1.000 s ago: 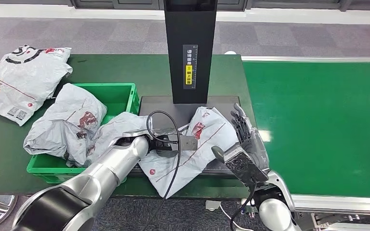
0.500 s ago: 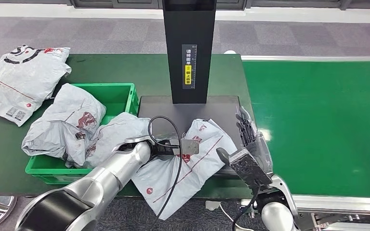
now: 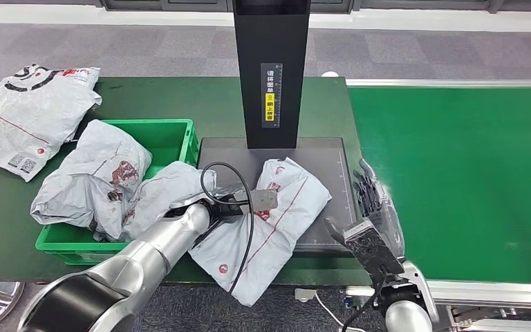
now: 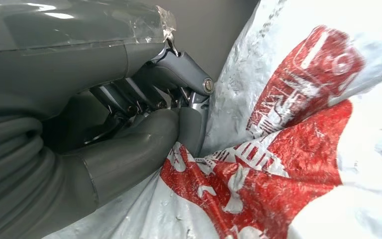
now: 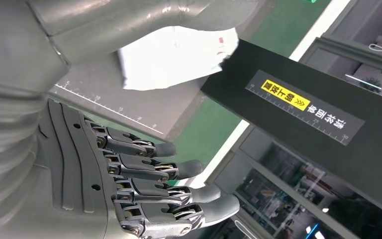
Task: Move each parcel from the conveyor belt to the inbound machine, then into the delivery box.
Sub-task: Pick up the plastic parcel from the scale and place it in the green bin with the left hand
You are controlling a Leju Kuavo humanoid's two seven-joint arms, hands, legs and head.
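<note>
Your left hand [image 4: 144,124] grips the parcel [image 3: 269,221], whose long axis runs diagonally from the scanner platform [image 3: 332,200] toward the table's near edge. Your right hand [image 3: 377,207] holds nothing, fingers spread.

Grey carpeted floor [image 3: 145,52] lies beyond the green table [image 3: 180,97].

A parcel-sorting station in a logistics hall: a green conveyor belt [image 3: 456,180] runs beside a black inbound machine [image 3: 273,72] (ruler markings edge its platform), with grey courier bags [image 3: 31,114] heaped around a green crate [image 3: 173,135].
</note>
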